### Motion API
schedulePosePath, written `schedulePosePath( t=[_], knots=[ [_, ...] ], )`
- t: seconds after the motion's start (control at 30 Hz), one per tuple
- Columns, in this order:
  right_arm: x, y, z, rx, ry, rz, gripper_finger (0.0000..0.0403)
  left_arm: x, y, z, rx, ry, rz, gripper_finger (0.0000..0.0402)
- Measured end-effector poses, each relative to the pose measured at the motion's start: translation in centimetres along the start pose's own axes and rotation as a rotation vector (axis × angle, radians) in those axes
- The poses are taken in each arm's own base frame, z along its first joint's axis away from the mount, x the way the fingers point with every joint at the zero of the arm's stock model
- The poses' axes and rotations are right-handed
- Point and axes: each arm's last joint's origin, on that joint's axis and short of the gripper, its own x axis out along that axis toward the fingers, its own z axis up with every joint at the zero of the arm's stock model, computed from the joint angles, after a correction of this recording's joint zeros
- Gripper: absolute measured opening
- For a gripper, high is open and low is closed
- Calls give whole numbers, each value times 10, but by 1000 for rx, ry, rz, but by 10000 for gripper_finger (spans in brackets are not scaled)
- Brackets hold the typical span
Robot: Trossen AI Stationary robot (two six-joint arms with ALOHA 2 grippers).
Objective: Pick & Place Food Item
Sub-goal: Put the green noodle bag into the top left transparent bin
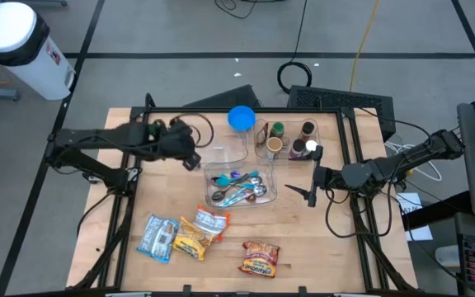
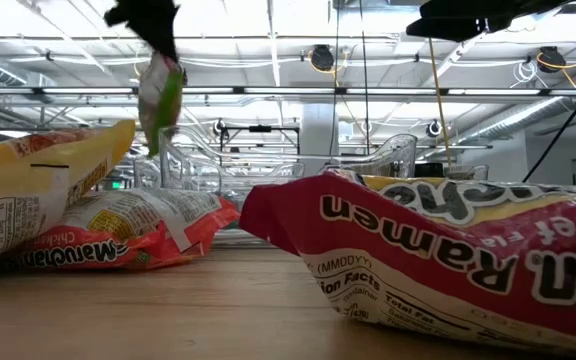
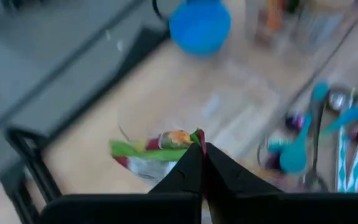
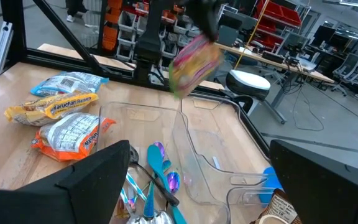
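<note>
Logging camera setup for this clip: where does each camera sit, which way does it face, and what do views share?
High: overhead, straight down on table; both arms show.
Low: table height, level across ramen packets into room; left gripper enters from above.
Left wrist: on left arm, looking past shut fingers at held packet above the clear bin.
Right wrist: on right arm, facing across the bins; open right gripper.
Shared: held packet shows in low and both wrist views.
</note>
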Motion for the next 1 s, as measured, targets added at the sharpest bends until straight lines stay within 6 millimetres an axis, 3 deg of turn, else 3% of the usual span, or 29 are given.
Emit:
schedulePosePath(
  t=[0.13,0.27,0.37,0.5,0.63,0.83,1.0],
  knots=[
    [0,0,0,0,0,0,380,-17,5,21,77,-167,48,12],
    [0,0,0,-1,0,0,380,-14,9,38,211,-269,101,4],
    [0,0,0,-2,0,0,380,-1,9,47,305,-298,131,10],
    [0,0,0,-3,4,0,380,29,5,43,422,-286,152,5],
    [0,0,-2,-9,15,2,380,60,7,20,486,-289,147,8],
    [0,0,-2,0,17,6,380,90,18,-22,461,-377,153,6],
    [0,0,-2,1,15,6,380,111,17,-54,521,-449,16,4]
  ],
)
